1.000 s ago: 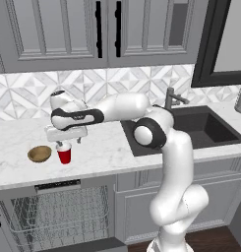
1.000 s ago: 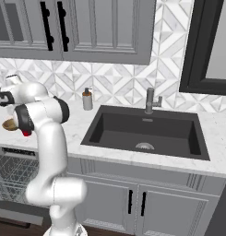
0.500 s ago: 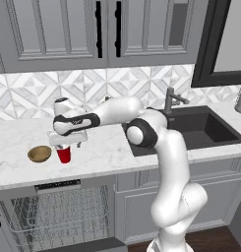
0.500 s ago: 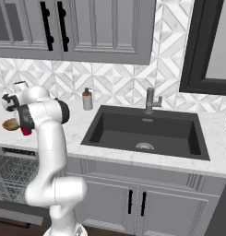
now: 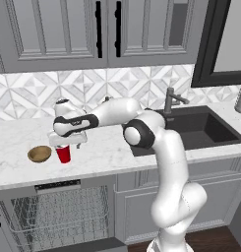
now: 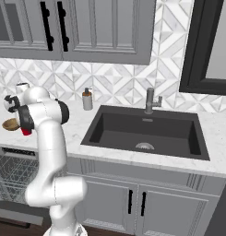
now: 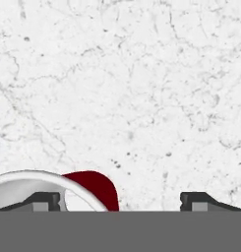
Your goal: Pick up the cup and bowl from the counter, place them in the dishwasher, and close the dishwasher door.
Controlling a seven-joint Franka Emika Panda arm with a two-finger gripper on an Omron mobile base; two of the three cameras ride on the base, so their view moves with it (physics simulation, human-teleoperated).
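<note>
- Cup (image 5: 63, 154) stands upright on the counter (image 5: 107, 152), white rim up and narrow end down, so you see its long axis running vertical, near the counter's front edge and well left of the sink (image 5: 200, 129).
- Bowl (image 5: 39, 153) sits just to the cup's left, opening up, close beside it; you cannot tell from the base views whether the two touch.
- Your gripper (image 5: 67, 141) hangs directly over the cup, pointing straight down, its body just above the rim.
- In the hand view you look down on the marble with the cup's white rim and red side (image 7: 92, 189) at the lower left; the left fingertip (image 7: 43, 201) lies over the cup's mouth and the right fingertip (image 7: 200, 201) is over bare counter.
- Your fingers stand wide apart and grip nothing; the cup is off to one side of the gap, not centred in it.
- From the right base view the arm hides most of the cup (image 6: 25, 132), and you see the bowl (image 6: 10, 124) at the counter's far left end.
- Dishwasher (image 5: 53, 216) sits under the counter below the cup and bowl, with its wire rack (image 5: 58, 211) showing.
- Soap bottle (image 6: 87, 99) stands at the back edge of the counter, beside the sink's left corner.
</note>
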